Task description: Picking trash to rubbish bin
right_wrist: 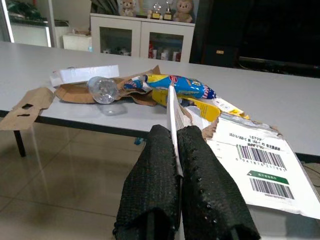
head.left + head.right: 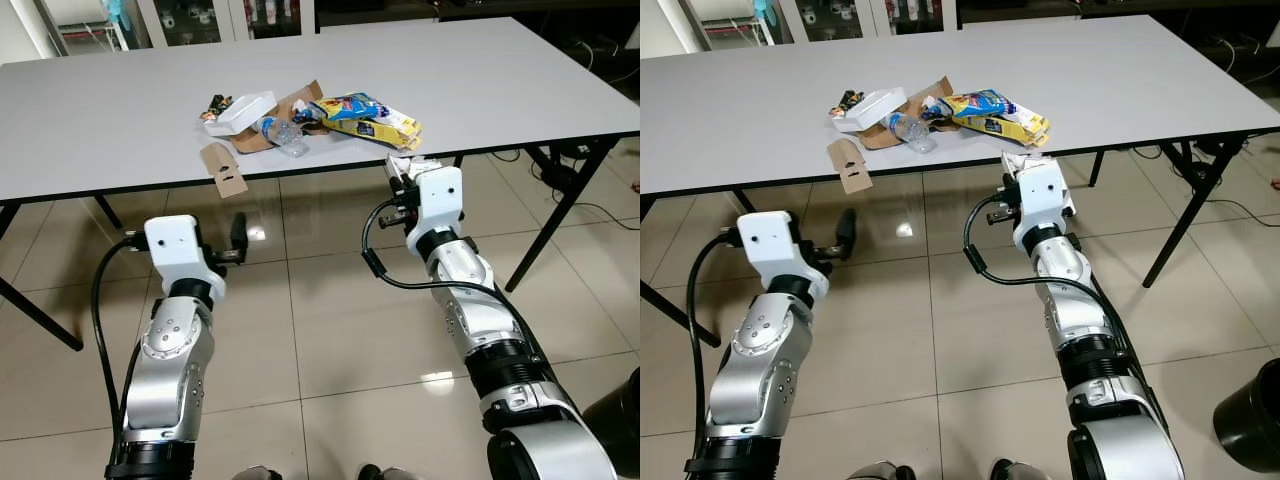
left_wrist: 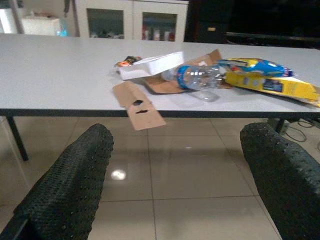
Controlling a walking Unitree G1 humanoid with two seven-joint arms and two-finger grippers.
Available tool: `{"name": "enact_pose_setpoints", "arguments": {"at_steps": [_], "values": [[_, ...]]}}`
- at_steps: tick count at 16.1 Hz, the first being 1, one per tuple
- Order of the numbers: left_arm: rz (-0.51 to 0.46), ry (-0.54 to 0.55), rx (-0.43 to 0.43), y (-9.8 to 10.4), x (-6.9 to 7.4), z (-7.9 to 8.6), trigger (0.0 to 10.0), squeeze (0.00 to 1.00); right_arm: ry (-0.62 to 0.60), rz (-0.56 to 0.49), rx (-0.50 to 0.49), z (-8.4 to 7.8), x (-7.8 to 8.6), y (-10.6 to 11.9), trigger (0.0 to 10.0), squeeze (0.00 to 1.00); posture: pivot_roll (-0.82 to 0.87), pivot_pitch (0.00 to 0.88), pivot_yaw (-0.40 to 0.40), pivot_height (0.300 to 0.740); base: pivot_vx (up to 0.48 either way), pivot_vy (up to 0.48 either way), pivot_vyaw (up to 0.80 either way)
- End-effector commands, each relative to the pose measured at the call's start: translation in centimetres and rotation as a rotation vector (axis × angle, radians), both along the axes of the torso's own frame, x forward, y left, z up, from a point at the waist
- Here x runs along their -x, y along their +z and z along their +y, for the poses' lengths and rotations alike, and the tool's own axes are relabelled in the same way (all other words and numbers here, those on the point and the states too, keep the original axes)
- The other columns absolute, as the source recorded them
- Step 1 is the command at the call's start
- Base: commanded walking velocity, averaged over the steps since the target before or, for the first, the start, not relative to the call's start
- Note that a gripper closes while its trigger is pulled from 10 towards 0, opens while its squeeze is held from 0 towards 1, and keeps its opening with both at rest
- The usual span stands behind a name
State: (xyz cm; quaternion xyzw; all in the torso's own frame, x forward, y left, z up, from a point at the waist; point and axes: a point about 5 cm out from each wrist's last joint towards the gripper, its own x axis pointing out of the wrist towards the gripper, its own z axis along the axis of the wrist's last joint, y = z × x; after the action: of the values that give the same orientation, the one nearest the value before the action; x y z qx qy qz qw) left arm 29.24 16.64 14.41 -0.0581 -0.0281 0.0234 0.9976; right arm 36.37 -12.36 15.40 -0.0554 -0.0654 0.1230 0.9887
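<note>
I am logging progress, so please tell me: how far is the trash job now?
Nothing looks binned yet. In hand: the right hand is shut on a white cardboard box at the table edge. Left: cardboard piece, plastic bottle, white foam box, snack bags. The left hand is open, and the black bin stands on the floor beside the robot's right arm.
</note>
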Motion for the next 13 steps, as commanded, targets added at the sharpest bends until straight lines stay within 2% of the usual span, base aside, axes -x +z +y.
{"name": "enact_pose_setpoints", "arguments": {"at_steps": [1, 6, 8, 13], "values": [[0.025, 0.03, 0.017, -0.3, -0.1, 0.5, 10.0, 0.0, 0.008, -0.007, 0.013, 0.2, 0.0, 0.1, 10.0, 0.0, -0.03, 0.094, 0.045, 0.74, 0.0, 0.0, 0.0], [0.044, 0.059, 0.032, -0.8, 0.0, 1.0, 10.0, 0.0, 0.01, -0.002, 0.015, 0.2, 0.1, -0.1, 10.0, 0.0, -0.03, 0.102, 0.044, 0.74, 0.0, 0.0, 0.0], [0.048, 0.066, 0.035, -1.1, 0.1, 1.3, 10.0, 0.0, 0.011, 0.002, 0.017, 0.1, 0.3, -0.2, 10.0, 0.0, -0.03, 0.112, 0.042, 0.74, 0.0, 0.285, 0.0], [0.045, 0.073, 0.03, -1.1, 0.2, 1.5, 10.0, 0.0, 0.007, -0.005, 0.021, 0.0, 0.4, -0.3, 10.0, 0.0, -0.03, 0.122, 0.04, 0.74, 0.343, 0.301, 0.0]]}}
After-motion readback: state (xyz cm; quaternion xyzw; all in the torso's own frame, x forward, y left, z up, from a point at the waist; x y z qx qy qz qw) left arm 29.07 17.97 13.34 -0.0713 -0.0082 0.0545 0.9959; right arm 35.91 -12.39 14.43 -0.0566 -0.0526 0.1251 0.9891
